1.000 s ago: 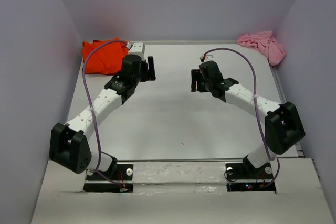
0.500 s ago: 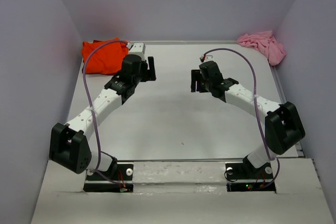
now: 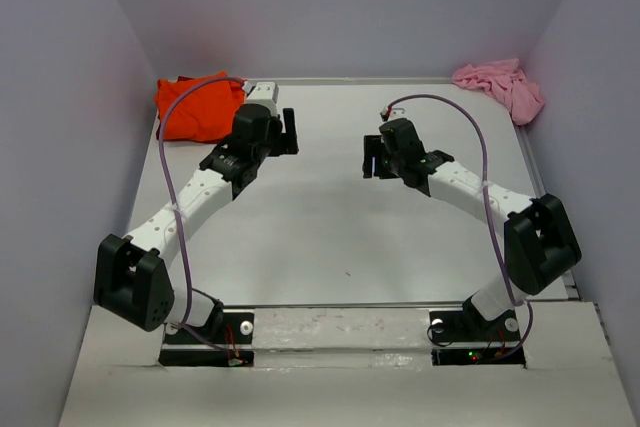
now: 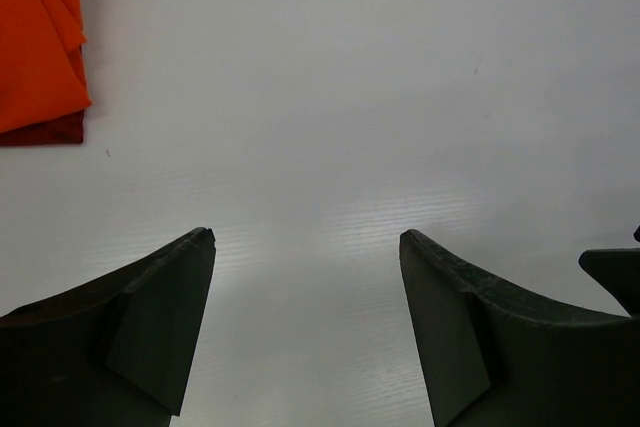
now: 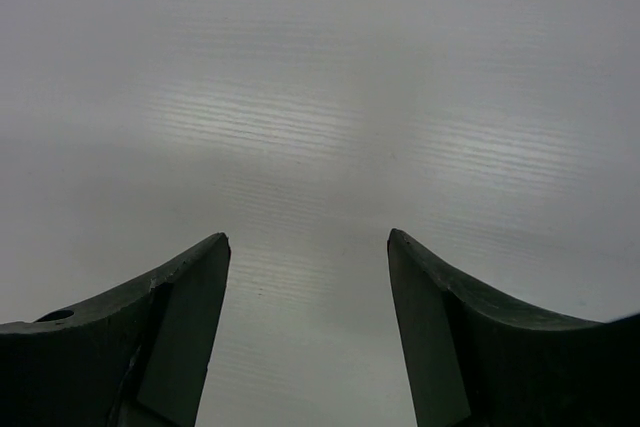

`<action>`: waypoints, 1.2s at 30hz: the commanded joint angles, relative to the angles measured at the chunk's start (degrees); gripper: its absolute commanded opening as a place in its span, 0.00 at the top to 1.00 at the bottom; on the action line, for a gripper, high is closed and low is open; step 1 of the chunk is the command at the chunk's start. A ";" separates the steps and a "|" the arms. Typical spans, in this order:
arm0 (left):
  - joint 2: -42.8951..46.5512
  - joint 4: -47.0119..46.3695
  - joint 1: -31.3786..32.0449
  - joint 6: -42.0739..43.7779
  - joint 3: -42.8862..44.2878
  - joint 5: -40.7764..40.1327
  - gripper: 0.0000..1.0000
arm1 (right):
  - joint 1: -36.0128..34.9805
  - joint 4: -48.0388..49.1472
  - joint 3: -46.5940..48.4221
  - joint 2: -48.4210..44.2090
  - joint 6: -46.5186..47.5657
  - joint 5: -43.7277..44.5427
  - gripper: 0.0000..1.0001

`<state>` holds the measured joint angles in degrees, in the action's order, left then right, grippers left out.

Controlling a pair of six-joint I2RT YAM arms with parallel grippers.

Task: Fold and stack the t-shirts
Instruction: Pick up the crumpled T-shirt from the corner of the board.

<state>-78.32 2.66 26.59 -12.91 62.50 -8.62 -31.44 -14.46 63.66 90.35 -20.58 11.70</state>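
1. Our left gripper [image 3: 288, 133] hangs over the table [image 3: 330, 237] near the far left corner. Its two fingers are spread wide, with nothing between them.
2. Our right gripper [image 3: 370, 158] hangs over the middle of the table. It is spread wide and empty too.
3. The orange-red t-shirt [image 3: 197, 107] lies folded in the far left corner, just beside our left gripper. The pink t-shirt [image 3: 500, 87] lies crumpled at the far right corner, well apart from our right gripper.
4. The pink shirt is in a heap, so we think a pinch could catch two layers at once. Then the shirt would not open out flat.
5. The pink shirt sits right at the far right edge, by the wall. A long reach could bump the wall or push the shirt off the edge.
6. If we grab only a tiny bit, the soft cloth could slip out while we pull.
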 commanded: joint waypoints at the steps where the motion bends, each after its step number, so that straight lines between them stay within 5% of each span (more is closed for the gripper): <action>1: 1.33 -2.22 0.31 0.87 1.05 -0.43 0.16 | 0.06 2.94 -0.11 -1.05 -0.69 -1.07 0.30; 36: 1.77 -1.95 0.83 1.30 1.22 0.01 0.16 | 0.06 2.95 -3.98 -4.91 -1.92 -1.16 0.30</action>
<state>-78.32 2.55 27.03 -12.49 62.50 -8.08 -31.44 -13.34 59.99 88.29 -21.67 10.83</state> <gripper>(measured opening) 0.840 0.698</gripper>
